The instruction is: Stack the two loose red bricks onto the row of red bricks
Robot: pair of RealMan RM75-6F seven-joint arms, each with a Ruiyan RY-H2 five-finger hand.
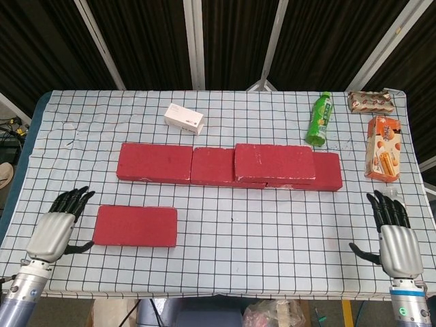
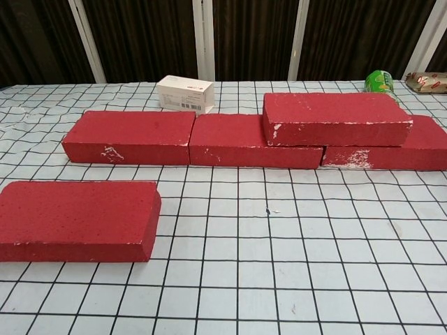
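Observation:
A row of red bricks [image 1: 155, 162] [image 2: 129, 135] runs across the middle of the checked table. One red brick [image 1: 274, 163] [image 2: 335, 118] lies stacked on the row's right part. A loose red brick [image 1: 135, 225] [image 2: 77, 220] lies flat in front of the row at the left. My left hand [image 1: 54, 227] hovers open just left of that loose brick, fingers spread, not touching it. At the table's front right corner my right hand [image 1: 394, 240] is open and holds nothing. Neither hand shows in the chest view.
A small white box [image 1: 184, 118] [image 2: 185, 93] sits behind the row. A green bottle [image 1: 318, 119] [image 2: 379, 81] lies at the back right, with snack packs [image 1: 371, 102] and an orange carton [image 1: 384, 148] along the right edge.

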